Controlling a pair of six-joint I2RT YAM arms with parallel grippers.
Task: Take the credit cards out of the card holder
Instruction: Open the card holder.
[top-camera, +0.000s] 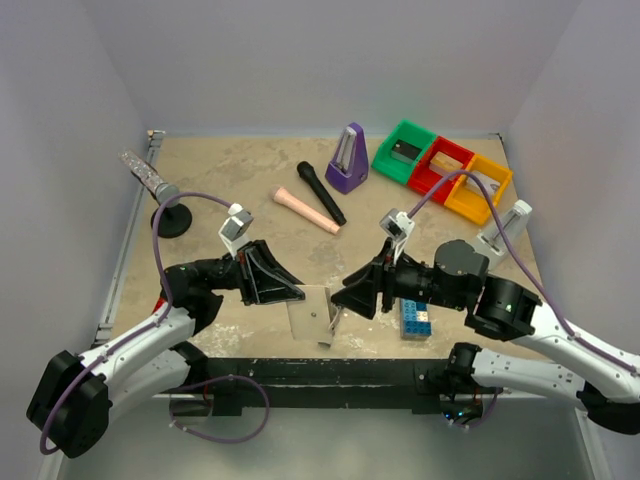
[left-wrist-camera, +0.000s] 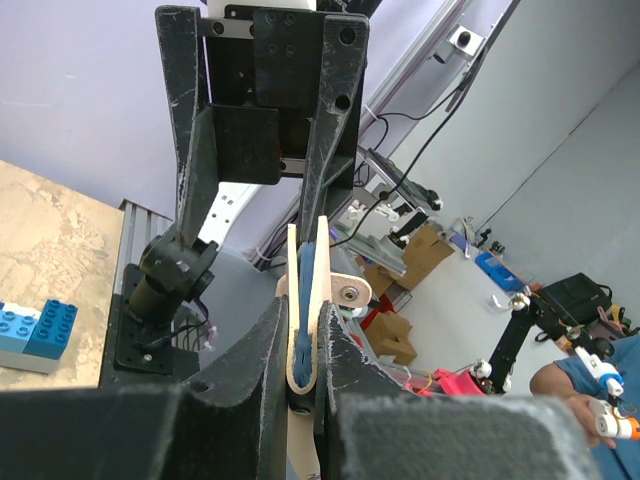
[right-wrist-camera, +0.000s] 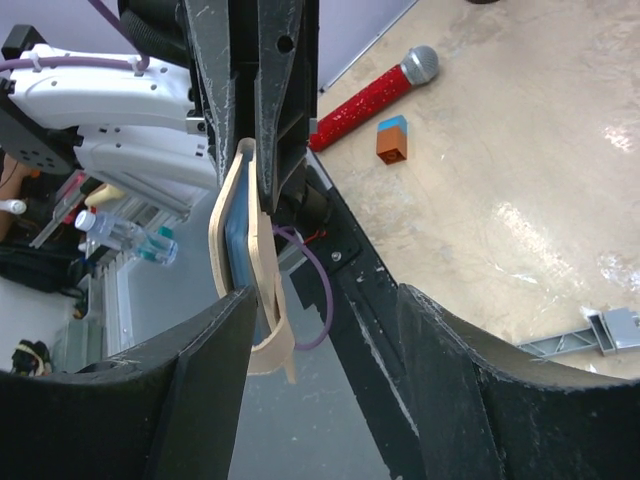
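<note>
My left arm (top-camera: 140, 345) and right arm (top-camera: 560, 335) reach inward, tips nearly meeting. My left fingers (left-wrist-camera: 265, 350) are pinched tight on the card holder (left-wrist-camera: 293, 300). My right fingers (right-wrist-camera: 220, 350) stand spread wide, facing them.

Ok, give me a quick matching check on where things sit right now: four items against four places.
Things:
1. beige bifold card holder with blue inside
2. purple pyramid-shaped metronome
3. blue-and-white toy brick stack
4. black handheld microphone

Places:
A. lying beside the pink cylinder
B. clamped on edge in the left gripper
C. at the near edge, right of the card holder
D. next to the green plastic bin

Pairs: 1-B, 2-D, 3-C, 4-A.
</note>
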